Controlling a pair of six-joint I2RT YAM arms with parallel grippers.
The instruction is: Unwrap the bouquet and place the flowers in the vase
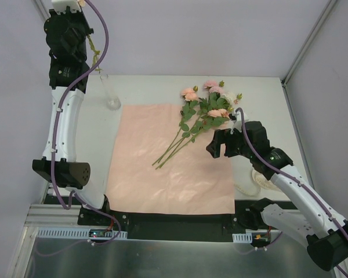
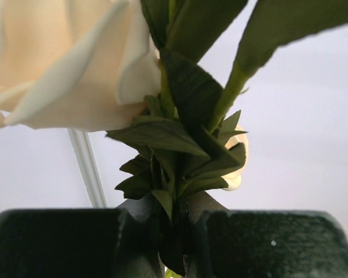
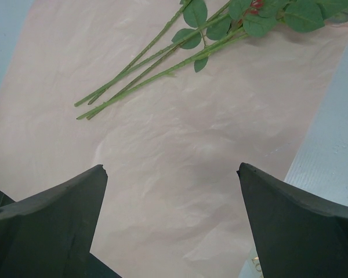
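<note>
- The flowers (image 1: 204,110) lie loose in one bunch at about 1 o'clock on the pink paper (image 1: 156,168). Their blooms point toward the far side of the table (image 1: 261,98) and the bare stems (image 3: 139,75) point to 7 o'clock. The paper lies open and flat, so I judge the bouquet is already unwrapped.
- One cream-white rose (image 2: 64,63) is apart from the bunch. It is high in the air at 11 o'clock of the paper, and its stem (image 1: 93,51) hangs down toward the vase (image 1: 111,92).
- The vase stands upright on the bare table, just beside the paper's corner at 10 o'clock. The lower end of the stem is near its mouth, but I cannot tell if it has entered.
- The left gripper (image 2: 174,231) is closed tight on this rose and pinches the stem just under the bloom, among the small leaves. I think it holds so high because the stem is much longer than the vase and must come down straight into the slim neck.
- The right gripper (image 3: 171,168) is spread fully wide and holds nothing. It hovers over the paper near its 3 o'clock edge, just beside the bunch, probably to be ready for the next flower.
- A cream ribbon (image 1: 252,182) lies at 4 o'clock beside the paper, partly hidden under the right arm, so it is out of the way.
</note>
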